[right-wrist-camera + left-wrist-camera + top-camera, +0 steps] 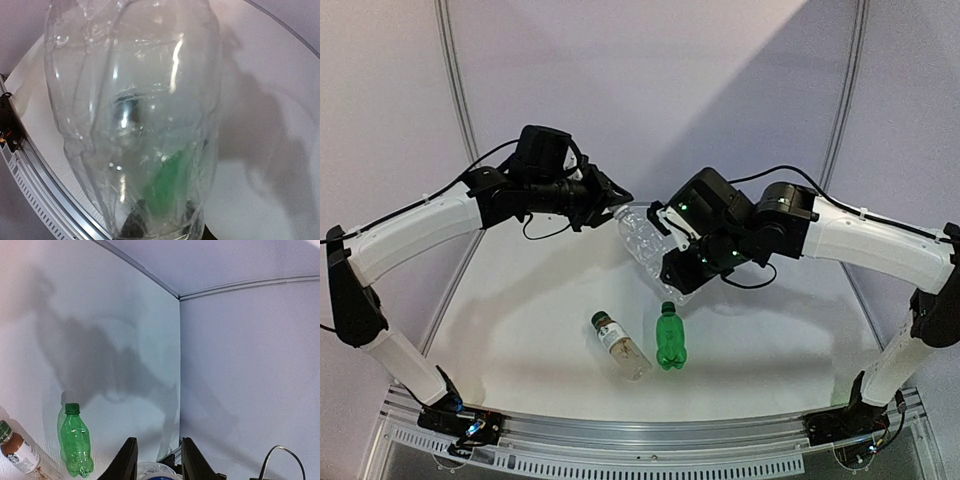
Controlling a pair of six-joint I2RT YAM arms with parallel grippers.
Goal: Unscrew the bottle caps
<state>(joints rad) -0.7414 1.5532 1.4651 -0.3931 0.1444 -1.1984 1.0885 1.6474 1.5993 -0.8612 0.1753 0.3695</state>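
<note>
Two arms meet above the middle of a white worktop (520,290), both held well clear of its surface. The right gripper (672,258) is clamped around the body of a clear bottle (640,238), holding it aloft at a tilt. In the right wrist view the ribbed plastic fills about half the picture. The left gripper (616,200) is closed on the bottle's upper end. In the left wrist view its two dark fingers (126,460) flank a white cap (159,471) seen at the bottom edge.

The other two bottles sit close together near the middle of the worktop's near edge. A green bottle (670,342) has its green cap (667,308) pointing toward the far edge, and whether it stands or lies is hard to tell. Just to its left, not touching it, a labelled bottle (622,350) lies on its side at a slant. Its dark cap (599,319) points toward the far left.

The worktop is smooth and matte, with a straight far edge. A perforated metal rail (650,462) runs along the near edge, and the arm bases sit at its two ends. Pale grey wall panels (650,80) enclose the back and sides, joined by thin metal strips (455,90). Soft shadows (790,320) of the arms fall across the right side of the worktop.
</note>
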